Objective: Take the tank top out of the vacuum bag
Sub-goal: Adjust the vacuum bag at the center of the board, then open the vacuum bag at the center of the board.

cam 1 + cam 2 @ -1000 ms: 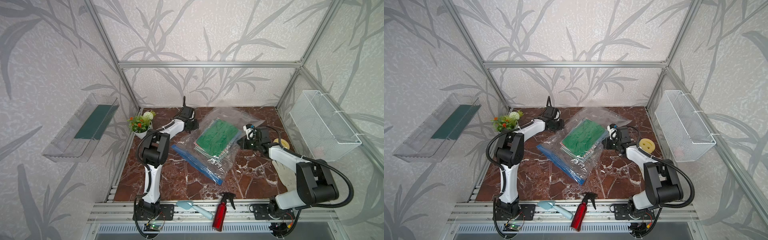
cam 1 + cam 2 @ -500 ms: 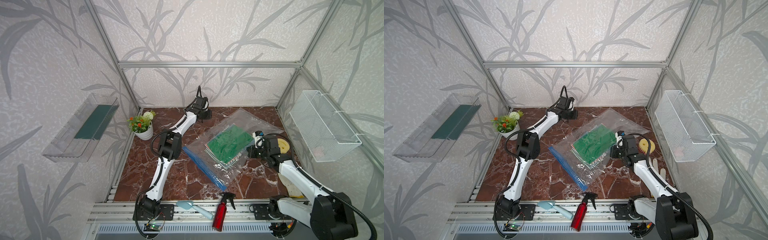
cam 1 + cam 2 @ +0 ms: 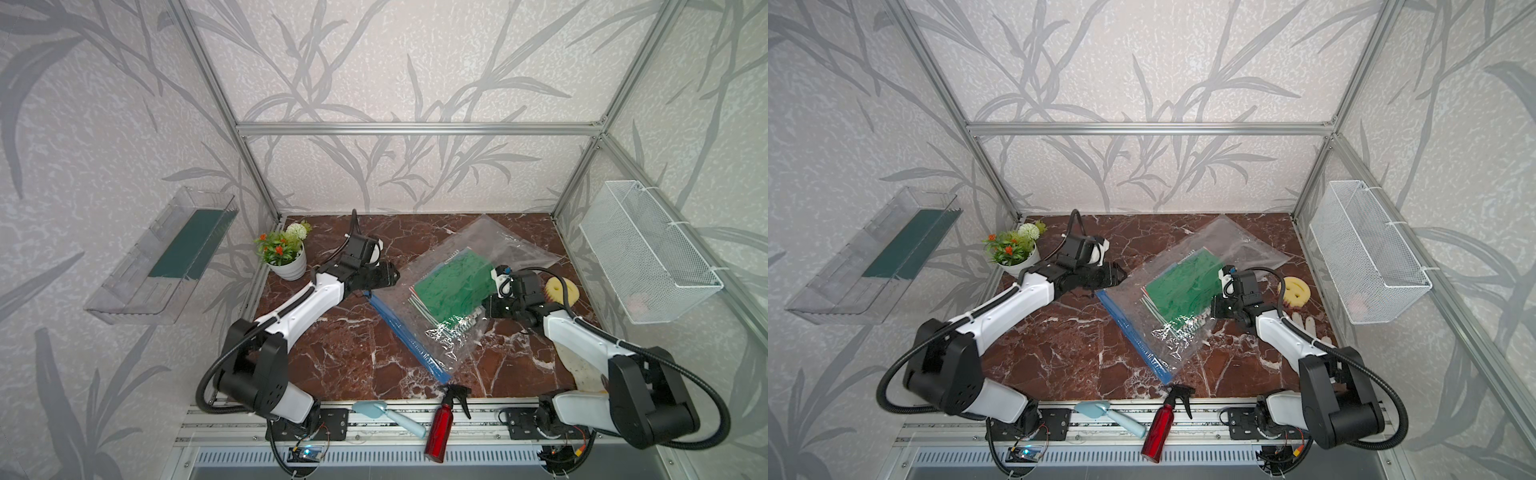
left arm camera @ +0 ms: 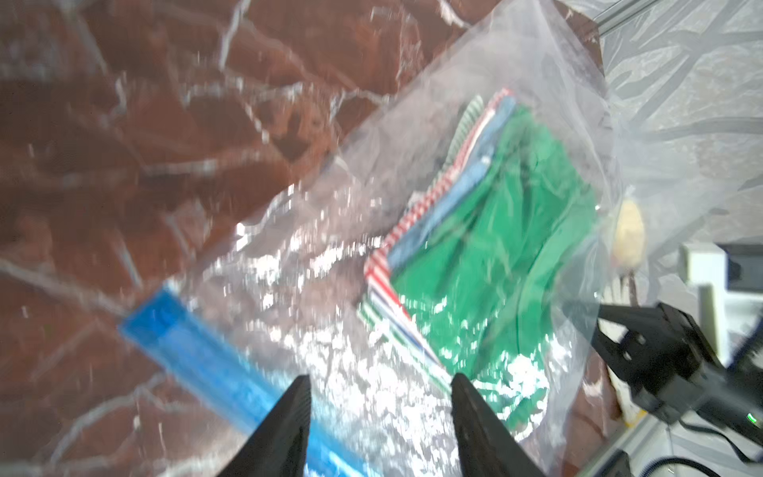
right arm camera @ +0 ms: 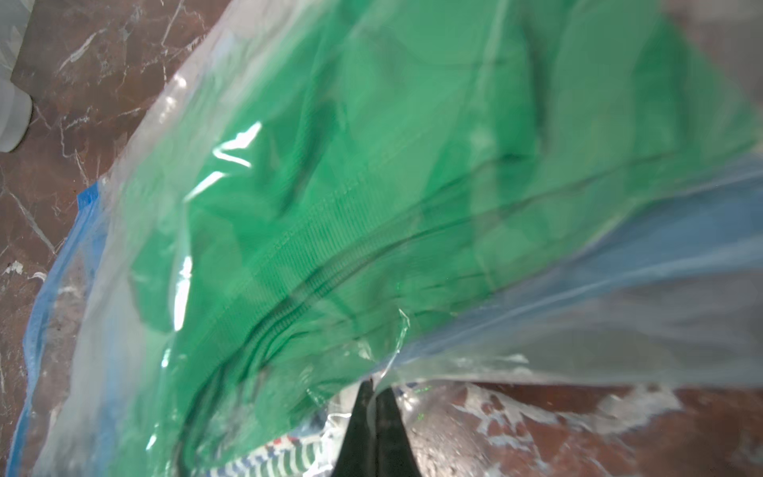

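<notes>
Bag (image 3: 451, 340): clear, flat on worktop (image 3: 332, 357), near middle, lying slantwise; blue zip strip (image 3: 409, 336) on the edge toward left arm.
Top (image 3: 453, 291): green, folded, inside bag, lying over striped and blue cloth.
Left tool (image 4: 377, 384): fingers apart, over bag by far end of zip strip.
Right tool (image 5: 373, 386): fingers together, clamped on a fold of bag plastic just beside top.

The left arm (image 3: 299, 309) and right arm (image 3: 582, 340) share white link shells and bulky black joint housings. A thick black cable (image 3: 200, 384) loops off each shoulder. The left gripper (image 4: 380, 384) has black, tapered wedge fingers (image 4: 289, 425).
</notes>
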Available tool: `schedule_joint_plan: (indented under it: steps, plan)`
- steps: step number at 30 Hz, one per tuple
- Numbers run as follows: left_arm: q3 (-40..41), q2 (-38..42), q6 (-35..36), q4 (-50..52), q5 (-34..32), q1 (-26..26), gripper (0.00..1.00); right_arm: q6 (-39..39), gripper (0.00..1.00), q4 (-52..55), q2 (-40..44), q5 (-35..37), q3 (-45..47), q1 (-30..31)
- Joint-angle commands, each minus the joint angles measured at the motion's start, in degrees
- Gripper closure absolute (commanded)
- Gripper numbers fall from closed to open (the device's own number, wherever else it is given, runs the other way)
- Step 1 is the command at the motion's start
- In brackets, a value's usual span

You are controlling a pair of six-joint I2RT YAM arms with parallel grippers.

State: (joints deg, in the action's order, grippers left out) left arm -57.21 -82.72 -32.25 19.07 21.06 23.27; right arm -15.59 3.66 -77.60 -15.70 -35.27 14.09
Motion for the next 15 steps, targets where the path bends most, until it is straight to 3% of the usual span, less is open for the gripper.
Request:
schedule_joint_plan:
  steps: [1, 6, 9, 15]
  plan:
    - [11.62, 4.25, -11.91, -5.72, 5.93, 0.61, 0.39, -1.85, 1.0, -4.03, -6.04, -2.86, -3.37, 3.8]
    - [18.02, 9.02, -16.0, -7.72, 2.37, 0.83, 0.34, -4.41, 1.0, -7.93, -14.08, -2.72, -8.2, 8.04]
    - [17.03, 7.38, -16.66, -8.75, -1.35, 0.74, 0.34, -5.43, 1.0, -9.18, -16.75, -2.3, -11.09, 8.15]
    - [10.94, 1.0, -16.77, -9.64, -5.79, 0.22, 0.36, -1.37, 1.0, -1.75, -14.94, 1.77, -15.71, 8.15]
